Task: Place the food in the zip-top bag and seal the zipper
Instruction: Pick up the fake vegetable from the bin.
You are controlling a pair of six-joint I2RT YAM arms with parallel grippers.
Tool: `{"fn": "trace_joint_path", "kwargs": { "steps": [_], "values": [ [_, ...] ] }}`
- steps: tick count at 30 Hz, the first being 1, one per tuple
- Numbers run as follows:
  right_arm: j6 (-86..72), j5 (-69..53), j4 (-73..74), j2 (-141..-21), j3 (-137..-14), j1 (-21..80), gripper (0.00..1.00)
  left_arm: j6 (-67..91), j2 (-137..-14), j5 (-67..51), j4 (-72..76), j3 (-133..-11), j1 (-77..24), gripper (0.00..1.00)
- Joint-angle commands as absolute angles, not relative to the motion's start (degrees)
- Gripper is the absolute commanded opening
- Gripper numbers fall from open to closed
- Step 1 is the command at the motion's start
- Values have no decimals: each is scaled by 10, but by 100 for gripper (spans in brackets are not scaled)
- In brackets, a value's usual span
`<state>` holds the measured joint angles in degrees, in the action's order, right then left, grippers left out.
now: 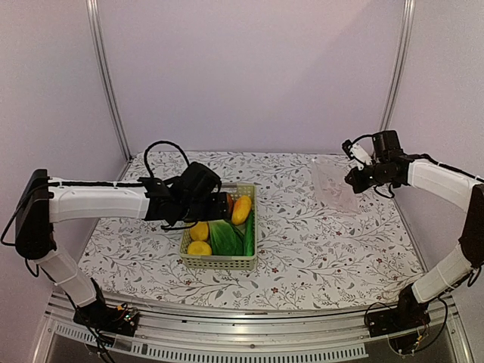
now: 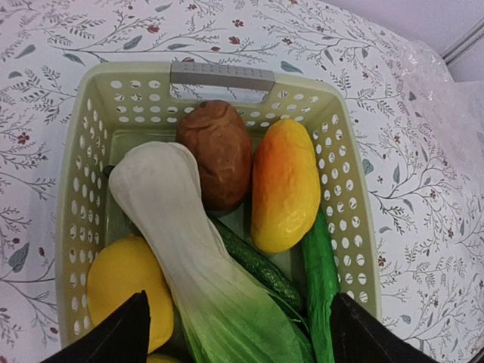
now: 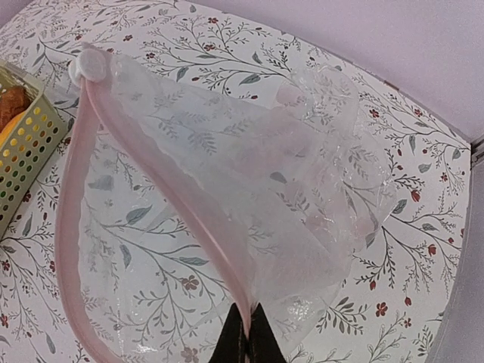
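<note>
Clear zip-top bag (image 3: 302, 189) was pinched by the right claw (image 3: 243, 333), two o'clock from the basket (image 1: 218, 262); the left claw (image 2: 238, 318) was held open above bok choy (image 2: 197, 249).

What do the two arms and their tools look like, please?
The left arm and right arm have white tubular links and black joints. The left tool and right tool are black, with tapered black fingers. Loose black cables loop at the wrists.

No legible text, label, brand or number — none on anything.
</note>
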<state>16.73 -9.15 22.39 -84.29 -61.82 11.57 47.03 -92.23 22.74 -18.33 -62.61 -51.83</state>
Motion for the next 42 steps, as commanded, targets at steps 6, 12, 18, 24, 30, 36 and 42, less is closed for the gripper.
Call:
{"fn": "trace_joint_path", "kwargs": {
  "steps": [6,12,18,24,30,36,42],
  "values": [
    [167,-149,188,-816,-582,115,0,537,-953,217,-211,-630,-517,78],
    [170,-158,186,-804,-574,115,0,538,-963,217,-208,-636,-513,75],
    [171,-161,186,-802,-572,115,0,491,-971,229,-227,-683,-499,74],
    [173,-161,185,-802,-572,116,0,403,-986,227,-253,-747,-474,75],
    [174,-162,185,-810,-572,115,0,325,-1013,207,-265,-801,-445,75],
    [174,-161,185,-807,-570,115,0,296,-1063,158,-282,-853,-415,71],
    [174,-165,186,-805,-568,115,0,289,-1142,129,-329,-924,-393,69]
  ]
}}
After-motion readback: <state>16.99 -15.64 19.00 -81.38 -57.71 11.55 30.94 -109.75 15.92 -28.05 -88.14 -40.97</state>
